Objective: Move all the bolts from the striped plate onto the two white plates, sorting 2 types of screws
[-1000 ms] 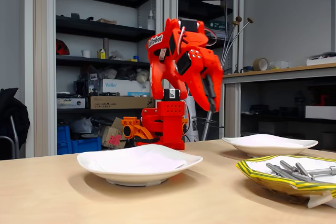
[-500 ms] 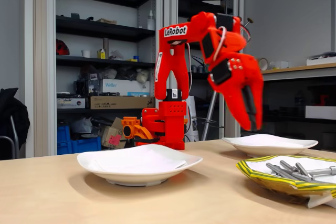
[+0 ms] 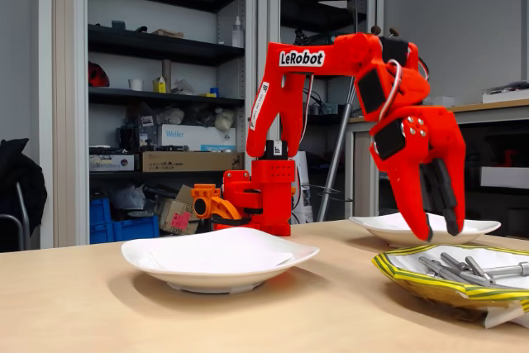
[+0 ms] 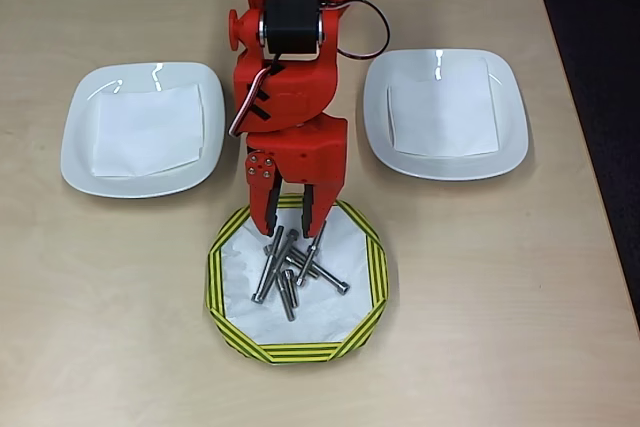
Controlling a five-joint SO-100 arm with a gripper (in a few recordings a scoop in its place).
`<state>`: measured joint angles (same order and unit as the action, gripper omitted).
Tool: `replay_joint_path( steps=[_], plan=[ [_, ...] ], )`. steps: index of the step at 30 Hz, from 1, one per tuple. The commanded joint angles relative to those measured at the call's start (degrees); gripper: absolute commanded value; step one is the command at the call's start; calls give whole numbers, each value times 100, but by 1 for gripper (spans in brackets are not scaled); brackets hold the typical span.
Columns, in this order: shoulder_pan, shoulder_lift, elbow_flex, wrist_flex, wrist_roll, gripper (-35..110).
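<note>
Swung out from its base within the last second, the open, empty pincer point(image 4: 288, 219) now hangs above the bolts point(image 4: 293, 269) on the striped plate point(image 4: 222, 247), with the first pick apparently imminent.

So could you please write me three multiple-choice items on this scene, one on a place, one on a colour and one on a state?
1. Where do the bolts lie?
A. On the striped plate
B. On a white plate
C. On the bare table

2. What colour are the stripes on the rim of the plate holding the bolts?
A. Red and white
B. Yellow and dark green
C. Blue and grey

3. How is the gripper?
A. Shut on a bolt
B. Open, holding nothing
C. Resting on a white plate

Answers: 1 A, the overhead view shows the pile inside the striped rim. 2 B, the rim shows those stripes in both views. 3 B, in the fixed view its fingers stand apart above the striped plate with nothing between them; both white plates hold only paper squares.
</note>
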<state>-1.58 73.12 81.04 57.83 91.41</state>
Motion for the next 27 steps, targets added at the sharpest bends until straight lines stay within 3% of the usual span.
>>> replay_joint_path(
  steps=[1,11,27],
  plan=[
    [88,44,141,-176,-70,14],
    [466,-457,-149,-264,-633,11],
    [510,-1107,-923,88,-712,5]
  ],
)
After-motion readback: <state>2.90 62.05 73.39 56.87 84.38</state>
